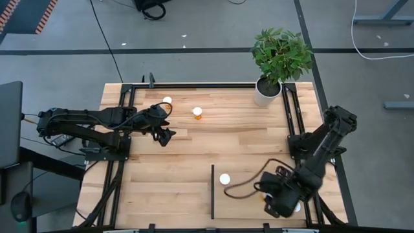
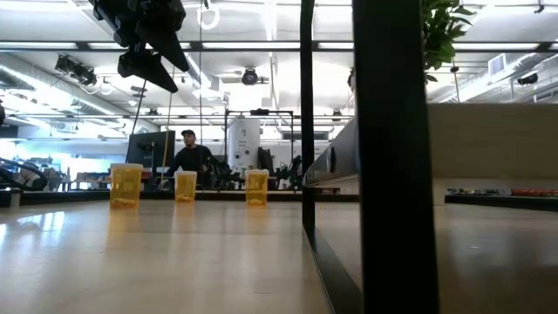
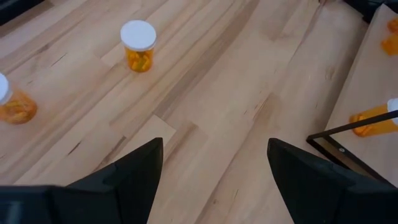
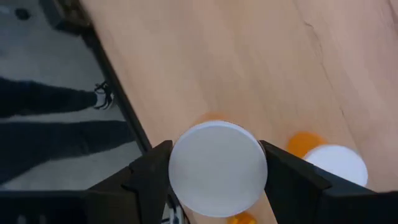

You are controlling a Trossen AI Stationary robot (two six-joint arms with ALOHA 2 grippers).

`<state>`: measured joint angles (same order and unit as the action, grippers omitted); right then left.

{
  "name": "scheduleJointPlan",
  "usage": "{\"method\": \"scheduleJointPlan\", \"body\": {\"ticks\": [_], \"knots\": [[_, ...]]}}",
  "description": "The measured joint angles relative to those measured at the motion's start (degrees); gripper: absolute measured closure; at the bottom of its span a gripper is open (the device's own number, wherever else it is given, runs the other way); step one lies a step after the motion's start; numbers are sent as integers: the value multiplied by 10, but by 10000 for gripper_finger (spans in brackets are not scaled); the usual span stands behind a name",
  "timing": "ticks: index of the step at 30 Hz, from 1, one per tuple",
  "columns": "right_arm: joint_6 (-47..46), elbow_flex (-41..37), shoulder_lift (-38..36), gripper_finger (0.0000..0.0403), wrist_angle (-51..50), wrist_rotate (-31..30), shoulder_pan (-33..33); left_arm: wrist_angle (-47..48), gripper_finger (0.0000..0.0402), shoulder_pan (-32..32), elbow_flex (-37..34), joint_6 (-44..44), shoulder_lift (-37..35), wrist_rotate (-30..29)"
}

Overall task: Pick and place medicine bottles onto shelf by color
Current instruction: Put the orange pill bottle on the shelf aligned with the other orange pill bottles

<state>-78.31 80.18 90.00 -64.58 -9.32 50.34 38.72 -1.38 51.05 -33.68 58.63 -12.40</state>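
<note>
Your bottles are small cylinders with see-through orange bodies and flat round white caps; pills show through the plastic.

Your right claw (image 4: 216,177) is over the shelf (image 1: 249,200), at the desk's near right corner, with its two fingers closed around the sides of one bottle (image 4: 217,167). That bottle stands upright between the fingers, and its white cap hides most of the orange body below. A second bottle (image 4: 333,163) stands on the shelf just beside it.

Another bottle (image 1: 224,179) stands on the shelf near the black strip (image 1: 212,192) that bounds the shelf's left side.

Your left claw (image 3: 214,168) hangs above the desk (image 1: 194,152) toward its far left, fingers spread apart with nothing between them. Ahead of it, two bottles stand on the bare wood near the far edge: one (image 1: 197,113) toward the middle and one (image 1: 167,101) further left.

In the low view, three orange bottles stand in a row across the far side of the desk; their caps are hard to make out there.

A potted plant (image 1: 278,61) stands at the far right corner of the desk. A person (image 2: 189,157) is in the room beyond.
</note>
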Motion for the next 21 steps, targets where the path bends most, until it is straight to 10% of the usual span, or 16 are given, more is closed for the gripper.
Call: {"method": "scheduleJointPlan", "body": {"ticks": [21], "knots": [[100, 0, 66, 170, 0, -17, 111, 0, 109, 0, 0, -4, 0, 0]]}}
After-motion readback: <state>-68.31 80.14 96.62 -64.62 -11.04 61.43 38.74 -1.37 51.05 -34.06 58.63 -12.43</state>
